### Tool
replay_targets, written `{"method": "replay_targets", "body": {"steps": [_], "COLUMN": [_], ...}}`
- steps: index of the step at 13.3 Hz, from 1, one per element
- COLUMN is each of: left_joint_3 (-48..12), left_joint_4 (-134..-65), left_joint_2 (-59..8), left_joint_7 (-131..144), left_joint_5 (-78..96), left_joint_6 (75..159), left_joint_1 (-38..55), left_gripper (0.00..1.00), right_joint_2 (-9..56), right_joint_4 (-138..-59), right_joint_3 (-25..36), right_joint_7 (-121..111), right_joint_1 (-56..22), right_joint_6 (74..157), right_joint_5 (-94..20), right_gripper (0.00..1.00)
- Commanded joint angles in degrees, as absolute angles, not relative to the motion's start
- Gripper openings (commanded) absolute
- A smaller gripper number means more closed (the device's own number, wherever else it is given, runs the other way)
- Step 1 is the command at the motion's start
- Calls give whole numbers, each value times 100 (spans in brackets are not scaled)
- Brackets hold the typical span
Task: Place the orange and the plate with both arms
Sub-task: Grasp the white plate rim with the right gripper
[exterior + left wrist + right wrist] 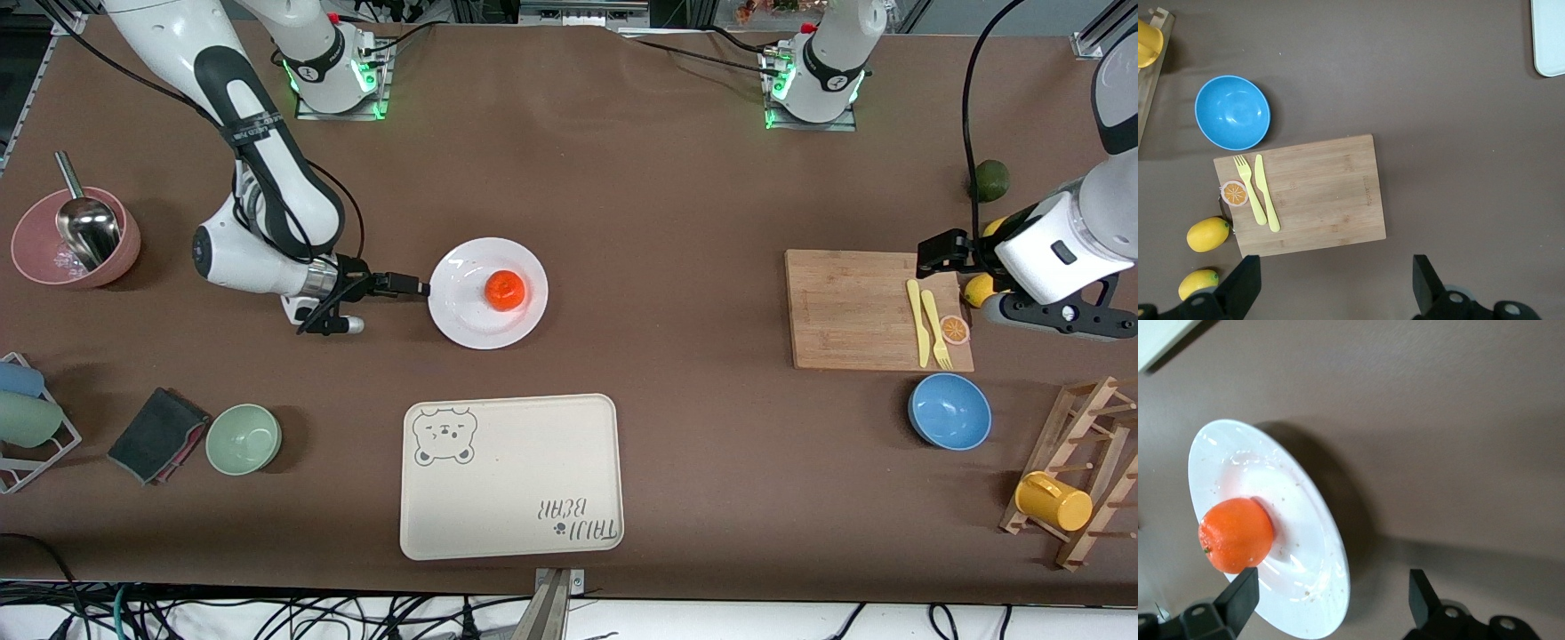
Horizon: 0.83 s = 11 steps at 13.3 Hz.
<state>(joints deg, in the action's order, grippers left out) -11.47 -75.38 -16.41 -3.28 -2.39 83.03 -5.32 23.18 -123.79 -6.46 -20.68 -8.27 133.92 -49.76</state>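
While the tray lies nearest the camera with nothing on it, the plate sits on the table just farther back, toward the right arm's end. The orange rests in the plate's middle, so that part of the job looks done.

The right gripper is low at the plate's rim on the side toward the right arm's end. In the right wrist view its fingers are spread wide, with the rim of the plate between them and nothing pinched yet.

The step in hand appears to be taking the plate by that rim. To do it well, the fingers should go well onto the rim before they squeeze, one above and one below. The lift should then be slow and level, since the orange is round and would likely roll off a tilted, glossy plate. The tray looks a likely place to set it.

At the left arm's end, the left gripper waits over the edge of the board, fingers spread and holding nothing.
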Motion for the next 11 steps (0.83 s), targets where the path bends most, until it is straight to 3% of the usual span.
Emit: {"method": "replay_targets", "body": {"steps": [1, 3, 4, 7, 8, 11], "left_joint_3": [-1187, -1195, -1195, -1195, -1204, -1204], "left_joint_4": [-7620, -7620, -7620, -7620, -7620, -7620], "left_joint_2": [-1564, -1564, -1564, -1564, -1564, -1564], "left_joint_7": [-448, -448, -448, -440, -439, -439], "left_joint_5": [-132, -132, -132, -132, -132, -132], "left_joint_6": [8279, 8271, 8262, 8253, 8244, 8191], "left_joint_1": [-563, -571, -554, -554, -554, -554], "left_gripper": [100, 100, 100, 100, 100, 100], "right_joint_2": [2486, 2601, 2628, 2654, 2654, 2654], "right_joint_4": [-12445, -12419, -12384, -12296, -12287, -12287], "right_joint_3": [-887, -940, -993, -1055, -1055, -1037], "right_joint_7": [-2469, -2610, -2619, -2846, -2909, -3049], "right_joint_1": [-800, -800, -809, -852, -835, -774], "right_joint_6": [13719, 13799, 13834, 13922, 13922, 13922], "right_joint_5": [-5150, -5150, -5150, -5142, -5142, -5142], "right_gripper": [95, 89, 79, 15, 2, 0]}}
